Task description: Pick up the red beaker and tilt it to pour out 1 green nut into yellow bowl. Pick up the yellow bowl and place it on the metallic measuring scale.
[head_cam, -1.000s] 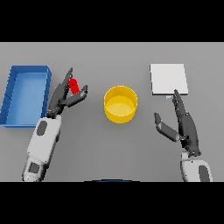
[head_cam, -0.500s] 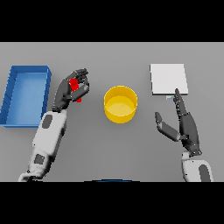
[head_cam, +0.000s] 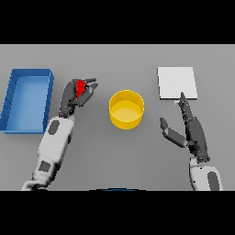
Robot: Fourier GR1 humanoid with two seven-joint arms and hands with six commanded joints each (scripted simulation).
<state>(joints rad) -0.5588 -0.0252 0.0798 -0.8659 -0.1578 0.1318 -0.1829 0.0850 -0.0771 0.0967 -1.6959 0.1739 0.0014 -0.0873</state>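
Note:
The red beaker (head_cam: 81, 87) shows between the curled fingers and thumb of my left hand (head_cam: 71, 95), left of the yellow bowl (head_cam: 126, 109); most of the beaker is hidden by the fingers. The bowl stands mid-table and I see no nut in it. The measuring scale (head_cam: 176, 82), a pale square plate, lies at the back right. My right hand (head_cam: 193, 133) rests open in front of the scale, fingers pointing up toward its near edge, thumb spread to the left.
A blue rectangular bin (head_cam: 27, 98) stands at the left edge of the table, just left of my left arm.
My left hand's fingers have curled round the red beaker and drawn it slightly toward the bowl. The right hand has not moved.

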